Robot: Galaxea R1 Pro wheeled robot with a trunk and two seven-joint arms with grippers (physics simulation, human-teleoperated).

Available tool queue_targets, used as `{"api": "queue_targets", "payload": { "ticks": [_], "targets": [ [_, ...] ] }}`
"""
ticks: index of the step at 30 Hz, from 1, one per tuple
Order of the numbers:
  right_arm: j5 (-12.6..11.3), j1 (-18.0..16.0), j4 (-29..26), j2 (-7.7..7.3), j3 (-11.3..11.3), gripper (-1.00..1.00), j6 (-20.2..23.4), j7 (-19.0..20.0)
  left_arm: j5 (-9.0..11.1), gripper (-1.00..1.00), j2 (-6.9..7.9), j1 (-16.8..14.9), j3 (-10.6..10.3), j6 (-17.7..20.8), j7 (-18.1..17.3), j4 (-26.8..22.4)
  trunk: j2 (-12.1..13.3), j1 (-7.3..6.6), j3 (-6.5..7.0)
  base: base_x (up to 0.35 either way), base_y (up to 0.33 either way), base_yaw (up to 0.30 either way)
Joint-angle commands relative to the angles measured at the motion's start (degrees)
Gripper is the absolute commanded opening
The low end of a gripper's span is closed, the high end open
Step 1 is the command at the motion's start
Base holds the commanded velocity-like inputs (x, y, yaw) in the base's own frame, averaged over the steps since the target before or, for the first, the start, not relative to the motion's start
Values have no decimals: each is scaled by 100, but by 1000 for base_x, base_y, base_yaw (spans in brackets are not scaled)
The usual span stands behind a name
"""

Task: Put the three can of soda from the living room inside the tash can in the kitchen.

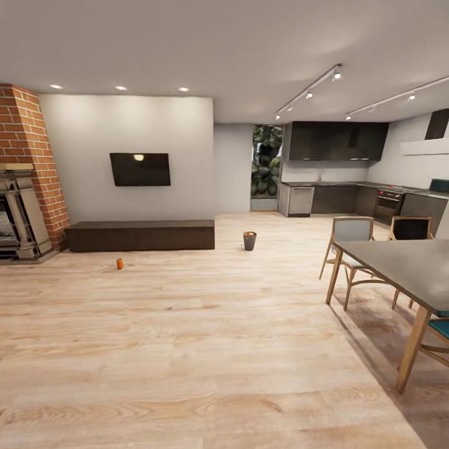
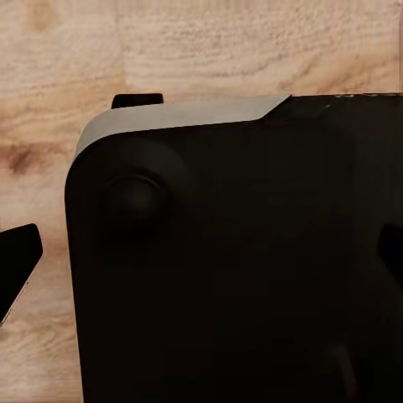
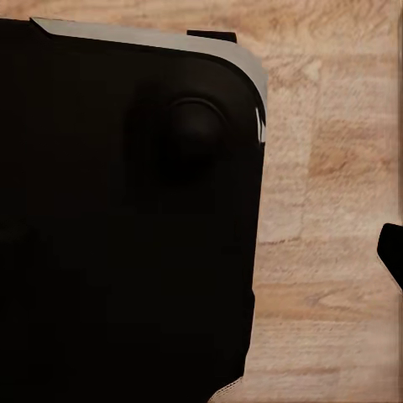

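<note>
One orange can of soda point(image 1: 120, 264) stands upright on the wood floor of the living room, in front of the long dark bench. The tash can point(image 1: 249, 241), a small round tapered bin with an orange-brown inside, stands on the floor farther right, toward the kitchen. Both are far from me. In the left wrist view my left gripper point(image 2: 201, 252) hangs over my own black base, its fingertips point(image 2: 17, 262) spread to the frame's edges, with nothing held. In the right wrist view my right gripper point(image 3: 201, 252) hangs the same way, one fingertip point(image 3: 391, 252) showing at the edge.
A low dark bench point(image 1: 141, 235) sits under the wall TV point(image 1: 140, 169). A brick chimney with fireplace point(image 1: 25, 181) is at the left. A dining table point(image 1: 405, 268) with chairs point(image 1: 349, 246) stands at the right. Kitchen counters point(image 1: 349, 199) line the back right.
</note>
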Motion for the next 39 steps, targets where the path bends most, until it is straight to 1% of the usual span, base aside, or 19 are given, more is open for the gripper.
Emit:
{"api": "queue_targets", "payload": {
  "ticks": [1, 8, 27, 39],
  "targets": [
    [0, 0, 0, 0, 0, 100, 0, 0, 0, 100, 1, 0, 0, -3, 0, 0, 0, 0, 0, 343, 0, 0],
    [6, 0, 4, -3, 0, 100, 0, 0, 1, 100, -2, 0, 0, -84, 0, 0, 0, 0, 0, 343, 0, 0],
    [7, 0, 9, -12, 0, 100, 5, 0, 2, 100, -8, 0, 9, -97, 8, 0, 0, 0, 0, 343, -10, 0],
    [7, 0, 18, -11, 0, 100, 8, 0, 2, 100, -103, 0, 6, -97, 17, 0, 0, 0, 0, 341, -121, 0]
  ]
}}
